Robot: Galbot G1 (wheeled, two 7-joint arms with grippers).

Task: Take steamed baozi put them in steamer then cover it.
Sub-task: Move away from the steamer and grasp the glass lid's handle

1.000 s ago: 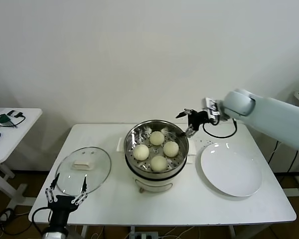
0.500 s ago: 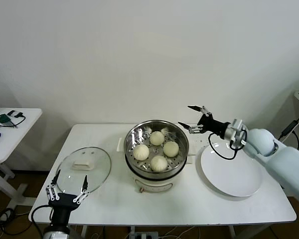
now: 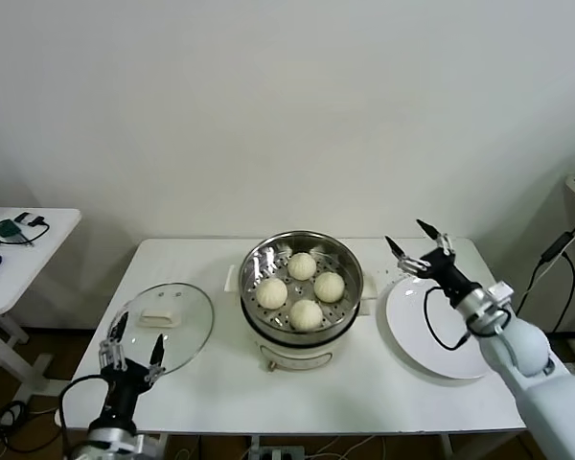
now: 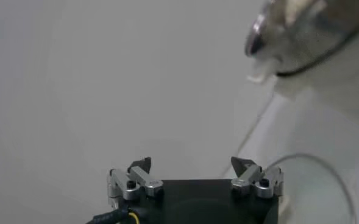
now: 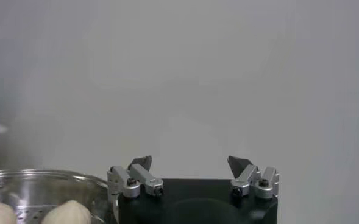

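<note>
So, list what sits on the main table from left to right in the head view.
Glass cover with the left hand at its near edge → steamer holding four baozi → white plate, the right hand above its far edge.

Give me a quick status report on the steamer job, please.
Left gripper open, in the air by the lid. Right gripper open, empty, above the plate. Four buns in the steamer, uncovered. Nothing in the way.
</note>
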